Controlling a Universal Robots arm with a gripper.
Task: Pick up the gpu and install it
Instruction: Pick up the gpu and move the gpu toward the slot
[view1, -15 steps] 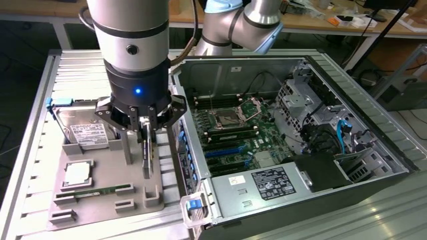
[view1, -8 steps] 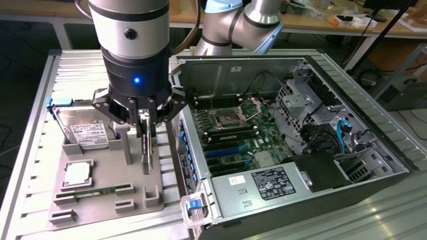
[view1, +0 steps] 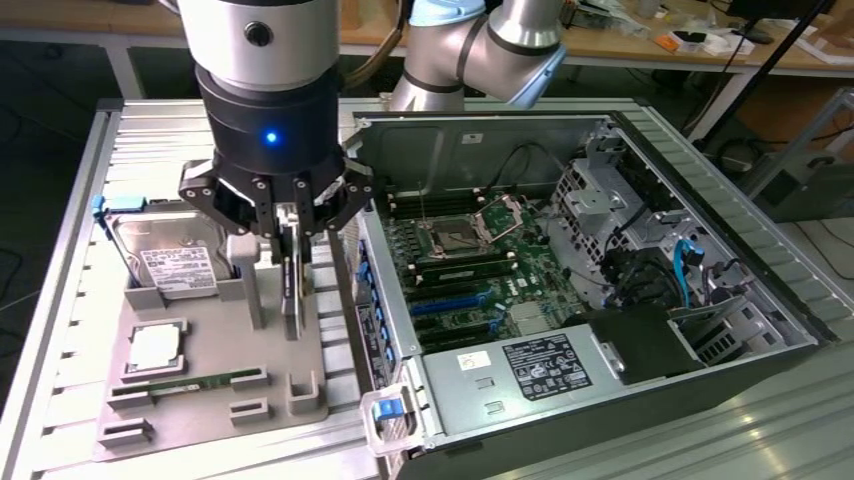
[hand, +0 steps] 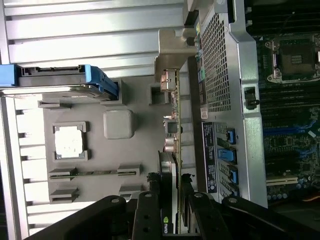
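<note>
The gpu (view1: 291, 302) hangs on edge above the grey tray (view1: 200, 425), just outside the open computer case. From the wrist camera I look along its thin edge (hand: 173, 120), with the silver bracket (hand: 172, 50) at its far end. My gripper (view1: 288, 262) hangs straight above the card, its black fingers (hand: 152, 200) pressed on both faces, shut on it. A green logo on the card shows between the fingers. The card's lower edge is clear of the tray holder.
On the tray lie a hard drive with blue rails (view1: 174, 255), a CPU (view1: 156, 345) and a green memory stick (view1: 187, 383). The case's side wall (view1: 363, 290) stands right beside the gripper. Inside, the motherboard (view1: 467, 270) has blue slots (view1: 447, 300).
</note>
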